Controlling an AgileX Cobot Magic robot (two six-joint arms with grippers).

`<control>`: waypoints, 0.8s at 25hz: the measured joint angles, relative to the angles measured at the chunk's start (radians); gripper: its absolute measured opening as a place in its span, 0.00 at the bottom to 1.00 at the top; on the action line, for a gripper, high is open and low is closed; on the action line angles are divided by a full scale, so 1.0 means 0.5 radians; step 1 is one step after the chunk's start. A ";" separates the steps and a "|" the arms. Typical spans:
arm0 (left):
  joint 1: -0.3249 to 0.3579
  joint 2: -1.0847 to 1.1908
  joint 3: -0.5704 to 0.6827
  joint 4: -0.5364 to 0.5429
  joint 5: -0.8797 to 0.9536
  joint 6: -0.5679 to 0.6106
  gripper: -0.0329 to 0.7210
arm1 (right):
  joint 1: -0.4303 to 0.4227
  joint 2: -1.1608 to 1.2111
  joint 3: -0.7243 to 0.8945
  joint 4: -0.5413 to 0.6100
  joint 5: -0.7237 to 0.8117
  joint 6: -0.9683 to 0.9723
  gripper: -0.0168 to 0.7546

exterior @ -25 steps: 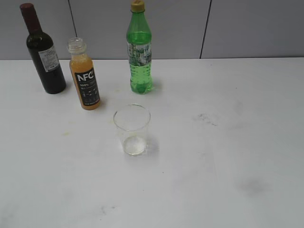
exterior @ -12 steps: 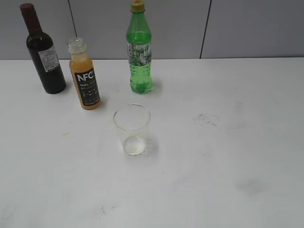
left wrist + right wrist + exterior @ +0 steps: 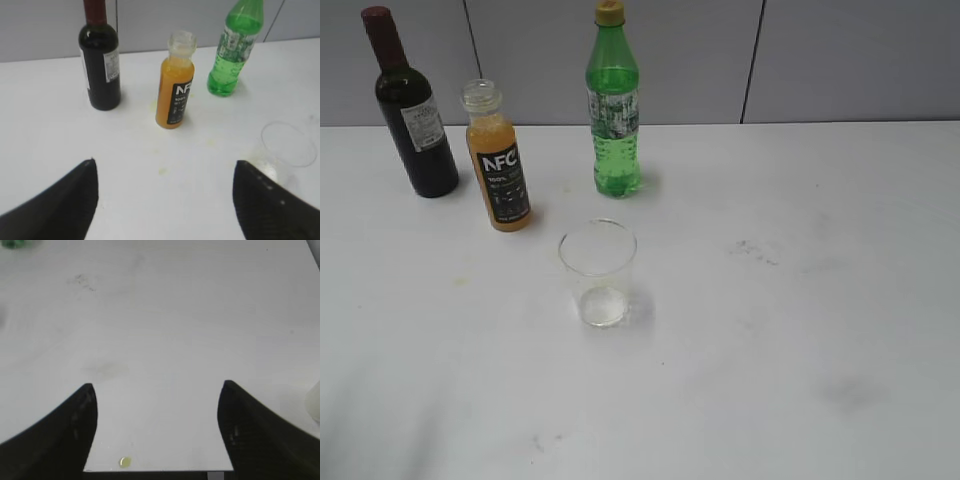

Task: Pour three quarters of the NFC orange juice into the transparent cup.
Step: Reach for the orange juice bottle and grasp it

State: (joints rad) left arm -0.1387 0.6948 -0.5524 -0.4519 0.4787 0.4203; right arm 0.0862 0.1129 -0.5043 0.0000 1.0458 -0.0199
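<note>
You have a dark wine bottle (image 3: 412, 115) upright at the back left of the white bench (image 3: 800, 330), and a green soda bottle (image 3: 614, 110) standing further right.

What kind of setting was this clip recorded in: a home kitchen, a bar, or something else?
Most likely a lab or test bench, not a kitchen: a bare, scuffed white tabletop against plain grey wall panels, with only three drink bottles and a clear plastic cup set out, and black grippers hovering above.

Right gripper (image 3: 159, 427): jaws wide apart, nothing between them, over bare white table (image 3: 165, 315). Small yellowish spot (image 3: 125, 461) on the surface between the fingers. Faint grey smudges (image 3: 84, 280) toward far left corner.
</note>
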 joint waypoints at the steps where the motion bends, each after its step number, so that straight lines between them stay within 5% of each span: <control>1: 0.000 0.083 -0.009 -0.043 -0.003 0.060 0.90 | 0.000 -0.040 0.000 0.000 0.000 0.002 0.76; 16: -0.002 1.133 -0.457 -0.897 0.023 1.443 0.90 | 0.000 -0.237 0.000 0.000 -0.006 0.013 0.76; 20: -0.002 1.413 -0.510 -1.232 0.059 1.966 0.90 | 0.000 -0.237 0.000 0.000 -0.006 0.015 0.76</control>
State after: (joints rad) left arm -0.1397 1.4014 -0.8072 -1.0677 0.5082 1.4034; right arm 0.0862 -0.0056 -0.5043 0.0000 1.0429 -0.0125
